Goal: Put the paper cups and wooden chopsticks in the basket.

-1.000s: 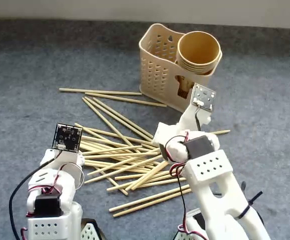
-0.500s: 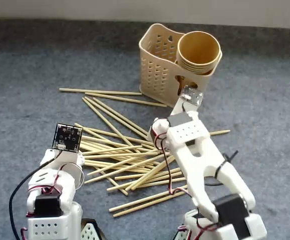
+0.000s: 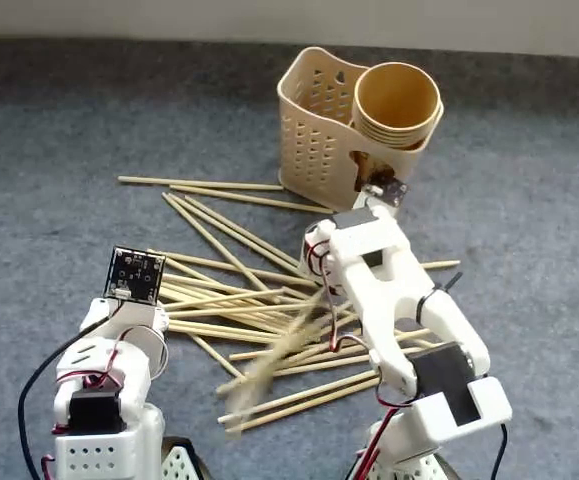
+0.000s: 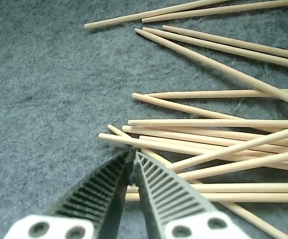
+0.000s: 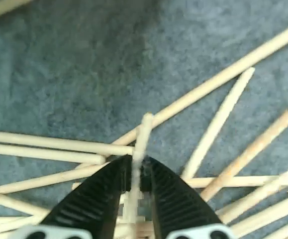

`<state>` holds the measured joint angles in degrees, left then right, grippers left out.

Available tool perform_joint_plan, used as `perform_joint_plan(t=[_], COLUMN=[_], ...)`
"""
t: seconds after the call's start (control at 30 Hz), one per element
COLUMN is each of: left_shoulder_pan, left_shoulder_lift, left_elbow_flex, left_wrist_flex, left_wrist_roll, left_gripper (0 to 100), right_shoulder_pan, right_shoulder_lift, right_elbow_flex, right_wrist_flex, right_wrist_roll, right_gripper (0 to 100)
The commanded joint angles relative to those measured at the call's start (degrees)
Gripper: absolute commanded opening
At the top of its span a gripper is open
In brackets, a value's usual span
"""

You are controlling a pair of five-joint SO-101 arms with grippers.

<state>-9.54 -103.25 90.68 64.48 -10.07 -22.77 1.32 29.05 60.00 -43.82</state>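
Observation:
A cream basket [image 3: 314, 130] stands at the back with a stack of paper cups [image 3: 397, 100] inside it. Wooden chopsticks [image 3: 229, 290] lie scattered on the grey carpet in front of the basket. My right arm [image 3: 389, 290] stretches over the pile. Its gripper [image 5: 136, 162] is shut on one chopstick [image 5: 143, 134], which appears blurred and slanted in the high view [image 3: 274, 360]. My left gripper [image 4: 134, 152] is shut with nothing in it. Its tips hang just over the near ends of several chopsticks [image 4: 203, 144] at the pile's left edge.
The left arm [image 3: 109, 350] stands at the front left, short of the pile. Bare carpet [image 3: 59, 230] spreads to the left, and more [image 3: 529, 220] to the right of the sticks. Two long chopsticks [image 3: 219, 190] lie apart near the basket's foot.
The right arm has stretched forward and dropped from beside the basket onto the pile, and has taken hold of a chopstick that now swings, blurred. The left arm has kept still.

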Motion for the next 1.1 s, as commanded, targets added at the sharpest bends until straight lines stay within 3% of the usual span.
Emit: perform_joint_plan(t=[0.0, 0.4, 1.07], left_shoulder_pan=[-0.57, -0.57, -0.57], left_shoulder_lift=[-0.57, -0.57, -0.57], left_elbow_flex=[-0.31, -0.31, -0.22], left_wrist_flex=[0.0, 0.0, 0.0], left_wrist_roll=[-0.53, -0.53, -0.53], left_gripper=[1, 1, 1], right_shoulder_pan=[1.27, 4.79, 6.55], right_shoulder_lift=[-6.11, -20.88, -53.41], right_elbow_flex=[-2.51, 1.8, 12.79], right_wrist_flex=[-0.57, 5.14, 5.14], right_wrist_roll=[2.11, 5.54, 6.24], right_gripper=[0.5, 0.5, 0.5])
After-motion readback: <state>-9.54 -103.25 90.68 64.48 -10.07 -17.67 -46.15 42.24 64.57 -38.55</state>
